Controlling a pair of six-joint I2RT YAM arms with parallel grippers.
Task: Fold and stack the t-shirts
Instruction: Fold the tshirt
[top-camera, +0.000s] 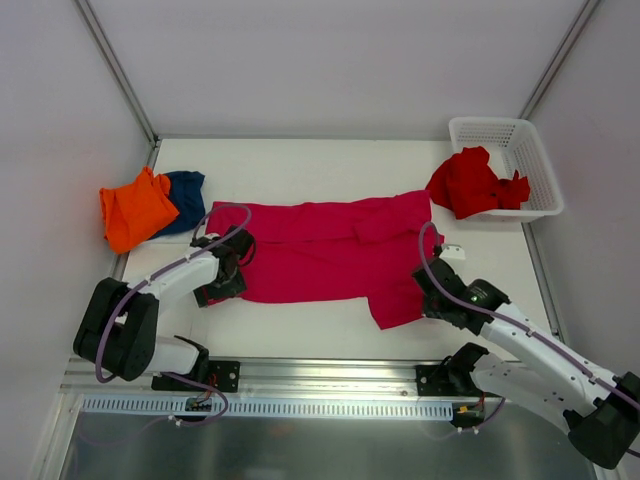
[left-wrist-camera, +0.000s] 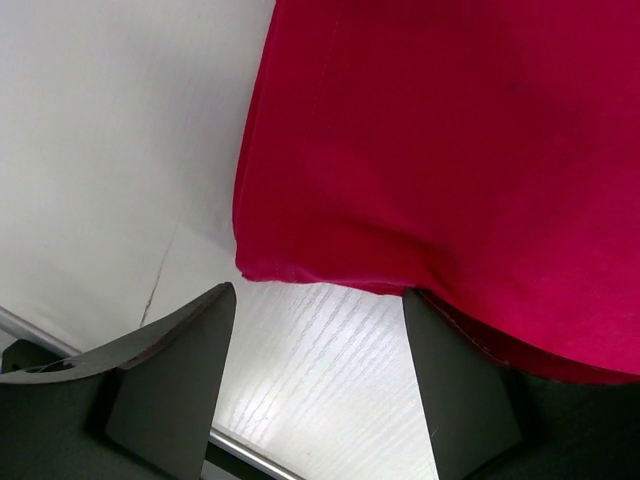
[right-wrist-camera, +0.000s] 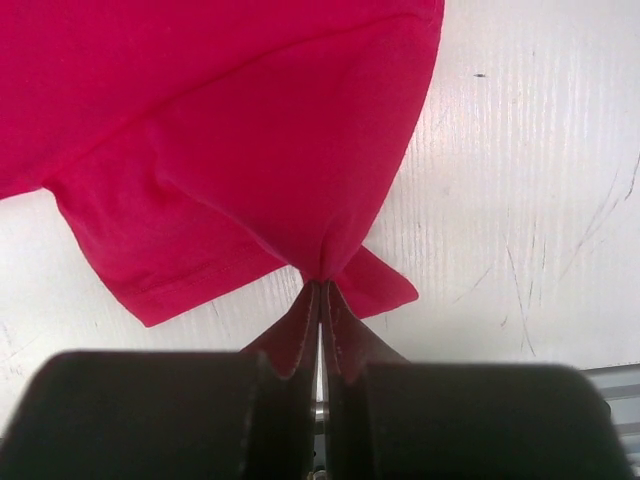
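Observation:
A magenta t-shirt (top-camera: 330, 250) lies spread across the middle of the table. My left gripper (top-camera: 232, 272) is open at the shirt's left edge. In the left wrist view (left-wrist-camera: 320, 290) the shirt's hem (left-wrist-camera: 420, 150) lies just ahead of the fingers and drapes over the right finger (left-wrist-camera: 460, 380); nothing is held. My right gripper (top-camera: 428, 280) is shut on a pinch of the shirt's fabric near its right sleeve, as the right wrist view (right-wrist-camera: 320, 285) shows, with the magenta cloth (right-wrist-camera: 250, 120) bunched at the fingertips.
An orange shirt (top-camera: 135, 208) and a blue shirt (top-camera: 188, 198) lie crumpled at the table's left edge. A red shirt (top-camera: 470, 182) hangs out of a white basket (top-camera: 530, 150) at the back right. White walls stand on three sides.

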